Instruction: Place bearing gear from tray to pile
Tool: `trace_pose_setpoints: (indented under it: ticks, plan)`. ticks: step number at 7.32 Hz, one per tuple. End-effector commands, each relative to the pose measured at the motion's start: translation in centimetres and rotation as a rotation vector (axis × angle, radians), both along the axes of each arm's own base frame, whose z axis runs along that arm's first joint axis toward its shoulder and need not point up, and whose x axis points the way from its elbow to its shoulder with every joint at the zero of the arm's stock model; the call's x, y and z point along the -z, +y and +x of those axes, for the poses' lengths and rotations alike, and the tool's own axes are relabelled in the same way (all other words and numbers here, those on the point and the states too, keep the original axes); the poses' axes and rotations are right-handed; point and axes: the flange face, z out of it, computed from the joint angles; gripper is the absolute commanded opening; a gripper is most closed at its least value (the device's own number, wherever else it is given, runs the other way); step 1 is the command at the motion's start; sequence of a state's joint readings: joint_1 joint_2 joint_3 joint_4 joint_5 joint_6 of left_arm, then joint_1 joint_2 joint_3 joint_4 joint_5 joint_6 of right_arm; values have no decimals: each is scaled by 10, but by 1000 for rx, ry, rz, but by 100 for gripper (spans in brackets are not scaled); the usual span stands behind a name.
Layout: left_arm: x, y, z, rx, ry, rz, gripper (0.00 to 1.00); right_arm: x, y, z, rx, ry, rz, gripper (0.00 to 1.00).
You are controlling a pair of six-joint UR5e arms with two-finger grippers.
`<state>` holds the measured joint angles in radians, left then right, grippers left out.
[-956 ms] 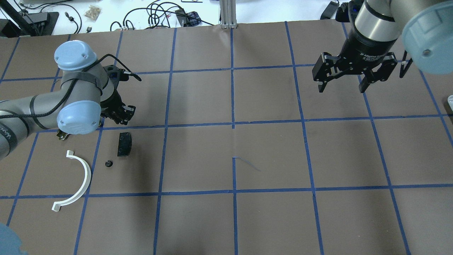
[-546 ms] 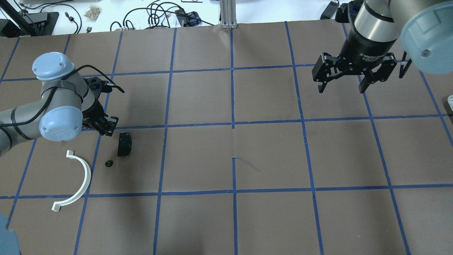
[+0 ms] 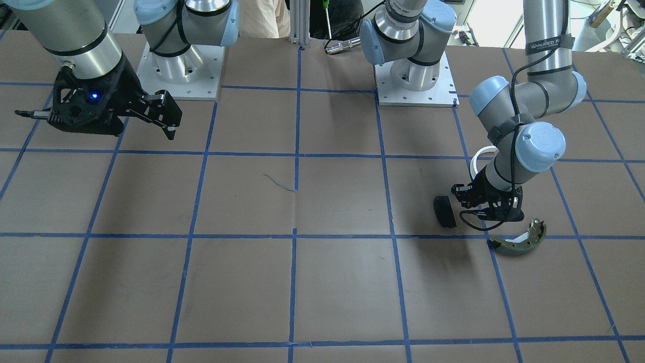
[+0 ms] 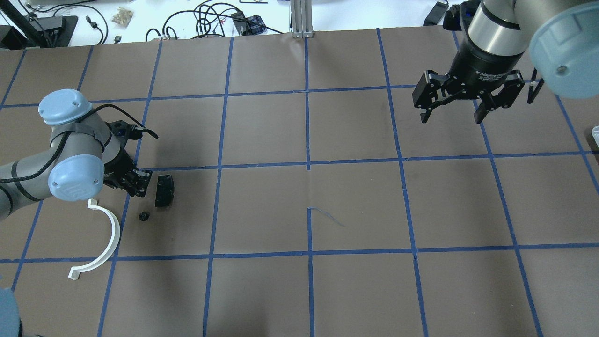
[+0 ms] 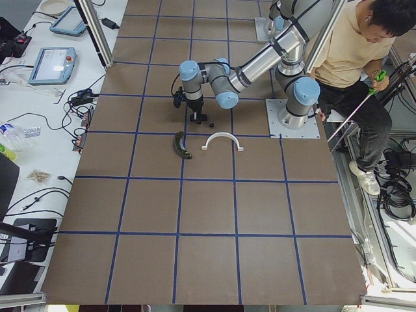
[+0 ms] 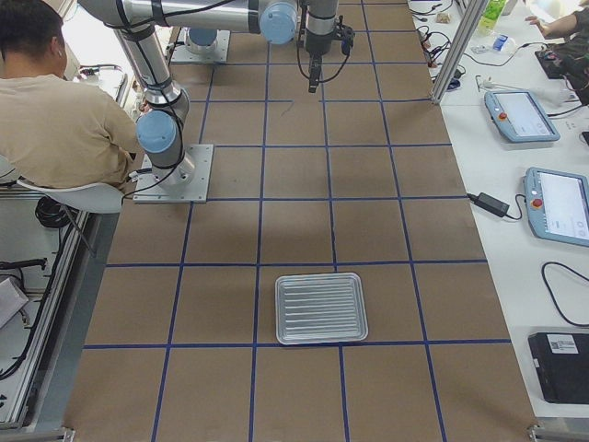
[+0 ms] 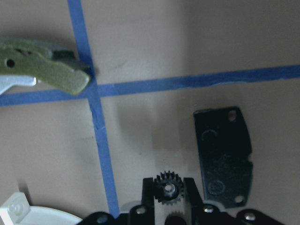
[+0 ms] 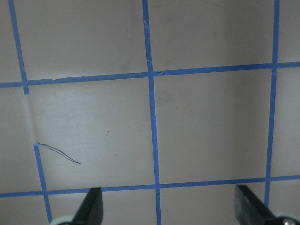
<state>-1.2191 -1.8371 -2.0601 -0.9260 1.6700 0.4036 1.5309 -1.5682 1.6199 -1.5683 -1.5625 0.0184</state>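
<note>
Brown table [image 4: 355, 206] with blue tape grid [image 4: 307, 117], white cable-strewn bench [image 4: 140, 14] beyond.

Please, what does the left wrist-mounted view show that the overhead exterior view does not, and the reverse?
Only the left wrist-mounted view shows the bearing gear gripped by the left gripper, and the olive-green brake shoe, which is out of sight from overhead. Only the overhead exterior view shows the open right gripper, a small black part lying close to the black brake pad, and the full arc of the white half-ring. Both show that brake pad beside the left gripper, and at least one end of the half-ring.
</note>
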Motion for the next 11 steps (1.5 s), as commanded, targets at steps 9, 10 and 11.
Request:
trace_pose_setpoints:
  ticks: [9,10,11]
  plan:
    - [5,1,-1,-5,34,9,100,5,3,0,-1,-3,7,100]
    - [-6,-1,-5,1,28,-12,100,5,3,1,1,-13,7,100]
    - [-23,-2,-8,8,25,-24,100,4,3,1,2,-12,5,100]
